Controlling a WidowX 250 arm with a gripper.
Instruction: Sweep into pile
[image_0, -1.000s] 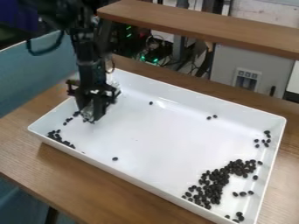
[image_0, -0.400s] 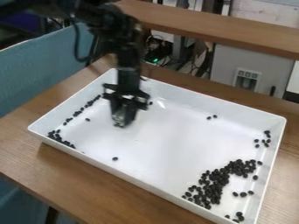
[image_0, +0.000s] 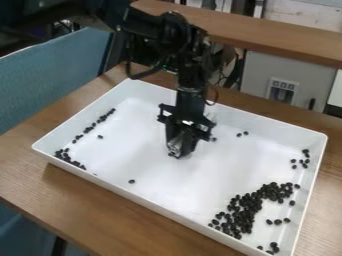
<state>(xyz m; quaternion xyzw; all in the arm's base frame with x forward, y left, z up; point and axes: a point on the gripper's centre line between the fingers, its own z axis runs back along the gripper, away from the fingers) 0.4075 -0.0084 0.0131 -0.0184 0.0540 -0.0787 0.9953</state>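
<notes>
My gripper (image_0: 179, 150) hangs over the middle of the white tray (image_0: 160, 172), pointing down, low over its floor; something pale shows at its tip. Many small black beans lie in the tray. The largest pile of beans (image_0: 248, 207) is in the near right part. Another group of beans (image_0: 69, 158) lies at the left corner, and a thin line of beans (image_0: 97, 123) runs along the left wall. A few sit by the right wall, near the far wall and singly on the floor.
The tray's raised walls surround the beans on a wooden table (image_0: 87, 200). Behind it stands a wooden shelf (image_0: 254, 32), with a grey cabinet (image_0: 287, 82) below. A blue panel (image_0: 53, 75) is at the left.
The gripper has moved right from the tray's left part to its middle, uncovering the line of beans by the left wall. The big pile looks the same.
</notes>
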